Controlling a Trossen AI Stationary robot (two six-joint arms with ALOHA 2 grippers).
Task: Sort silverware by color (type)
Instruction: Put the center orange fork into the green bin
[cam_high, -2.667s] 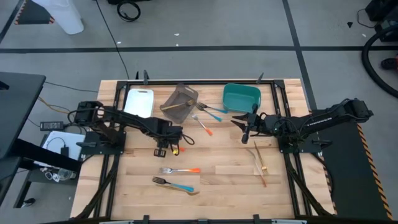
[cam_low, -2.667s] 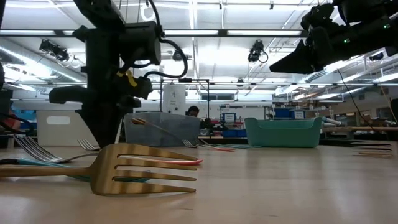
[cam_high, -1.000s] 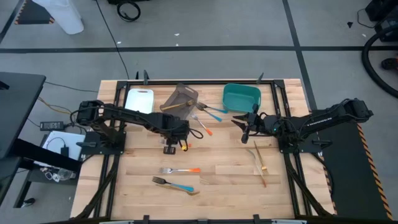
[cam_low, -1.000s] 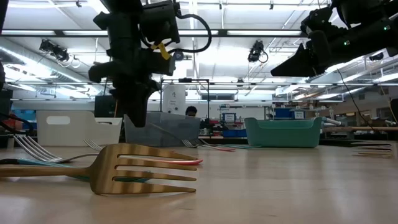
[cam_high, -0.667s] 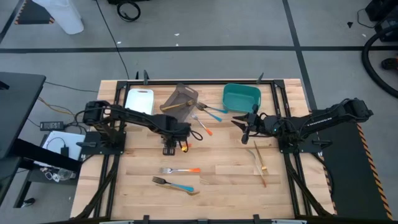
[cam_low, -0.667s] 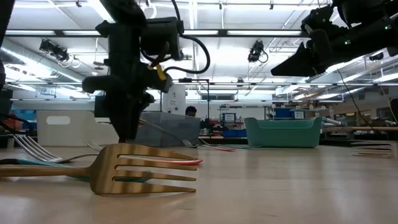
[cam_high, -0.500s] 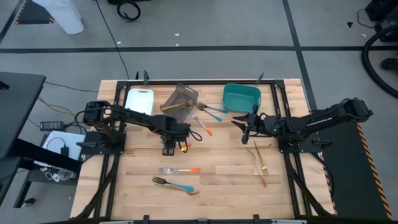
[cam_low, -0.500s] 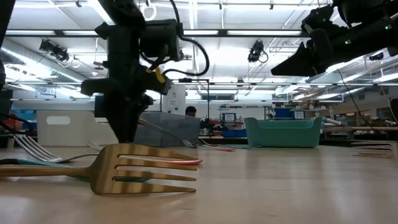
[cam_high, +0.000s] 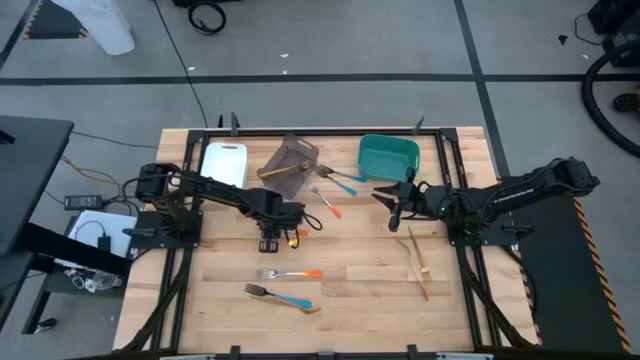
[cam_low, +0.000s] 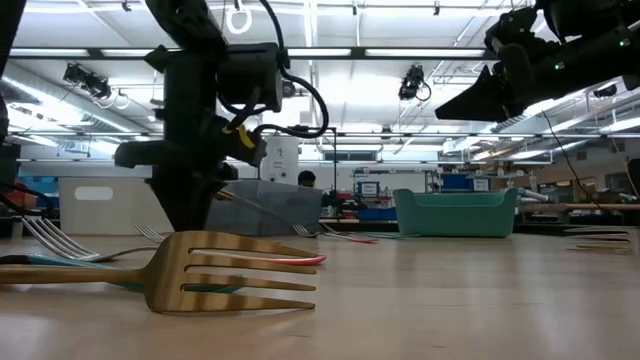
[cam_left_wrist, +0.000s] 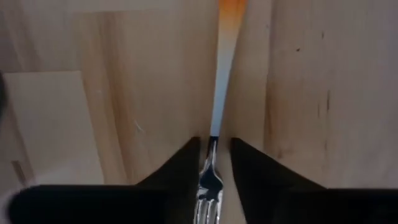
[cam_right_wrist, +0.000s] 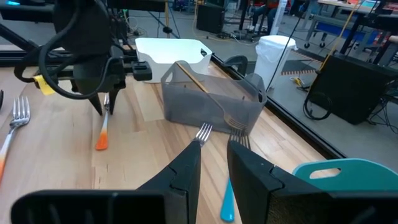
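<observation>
Looking near to far, I see two forks (cam_high: 285, 273) lying at the table's front. Mid-table, my left gripper (cam_high: 268, 241) straddles an orange-handled fork (cam_left_wrist: 214, 127) at its neck. Beyond hovers my right gripper (cam_high: 393, 220), fingers slightly parted, holding nothing.

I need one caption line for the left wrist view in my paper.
Left gripper straddles the neck of an orange-handled fork lying on the wooden table.
</observation>
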